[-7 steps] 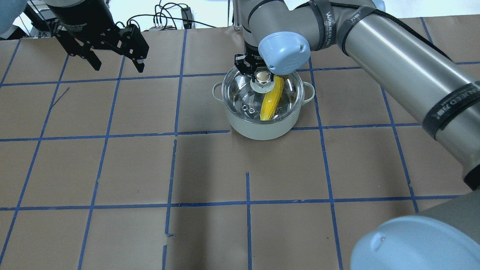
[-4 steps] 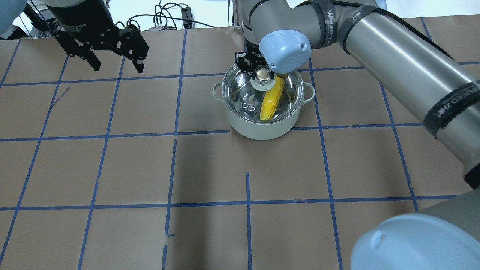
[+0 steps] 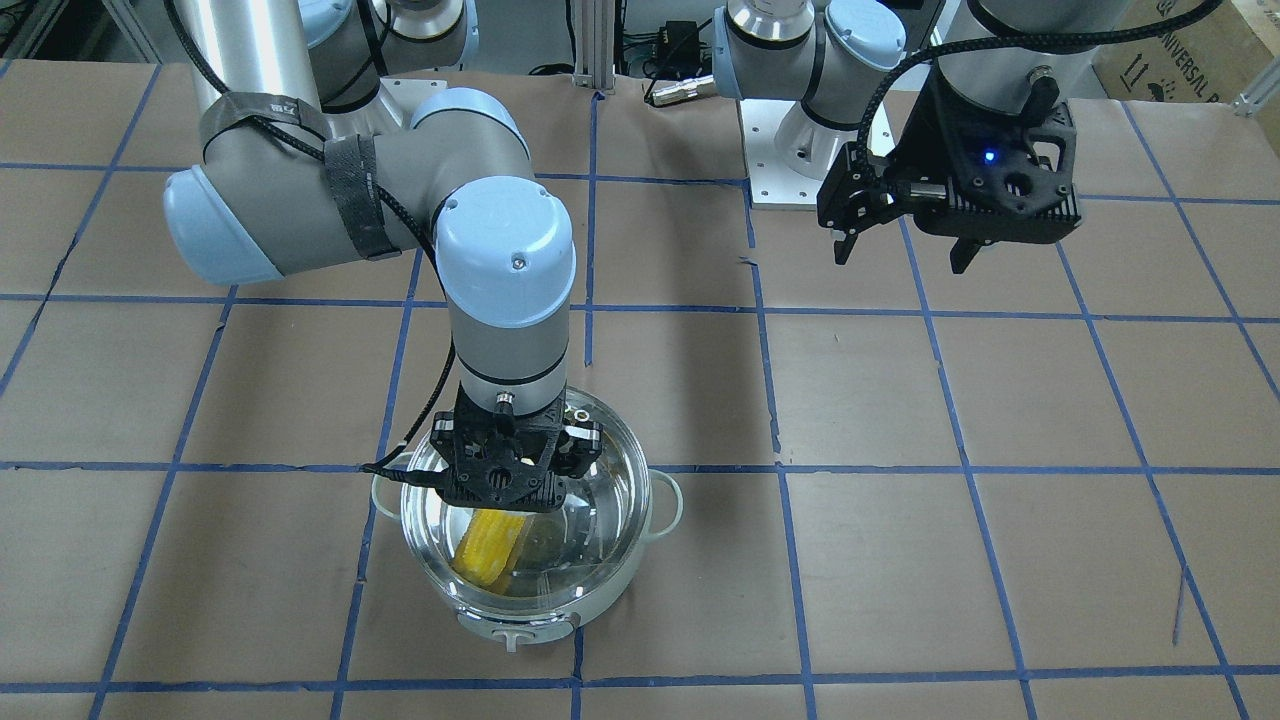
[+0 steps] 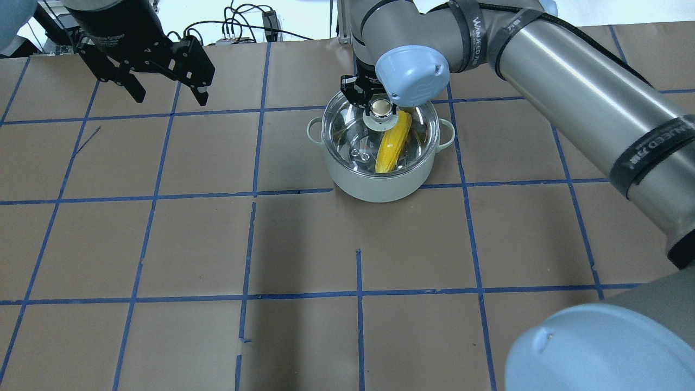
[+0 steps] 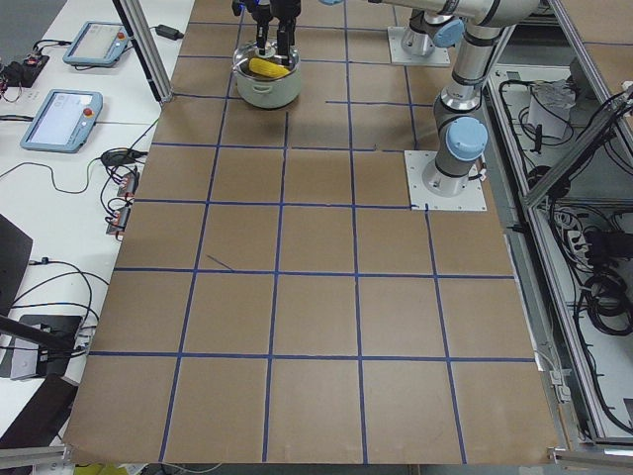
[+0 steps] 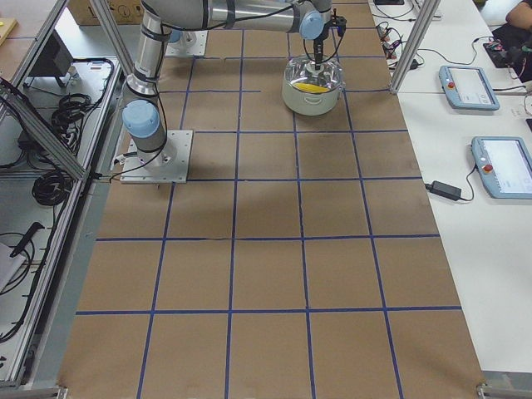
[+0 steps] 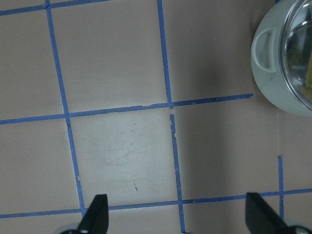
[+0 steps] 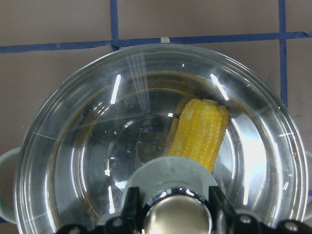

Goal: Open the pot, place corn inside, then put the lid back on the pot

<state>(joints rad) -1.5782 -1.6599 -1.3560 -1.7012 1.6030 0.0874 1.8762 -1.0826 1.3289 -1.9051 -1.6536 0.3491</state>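
The pale mint pot (image 4: pixel 374 187) stands at the far middle of the table with the glass lid (image 4: pixel 347 130) resting on its rim. The yellow corn (image 4: pixel 392 146) lies inside, seen through the glass, also in the right wrist view (image 8: pixel 202 131). My right gripper (image 4: pixel 380 107) is straight above the pot, its fingers closed against both sides of the lid's chrome knob (image 8: pixel 175 219). My left gripper (image 4: pixel 170 99) is open and empty, hovering well to the left of the pot; the pot's side handle (image 7: pixel 265 48) shows in the corner of its wrist view.
The table is brown paper with a blue tape grid (image 4: pixel 358 293). Cables and a power box (image 4: pixel 269 21) lie beyond the far edge. Operator tablets (image 6: pixel 470 87) sit on the side bench.
The right gripper and the lid knob have shifted very slightly away from me over the pot. The left arm has not moved.
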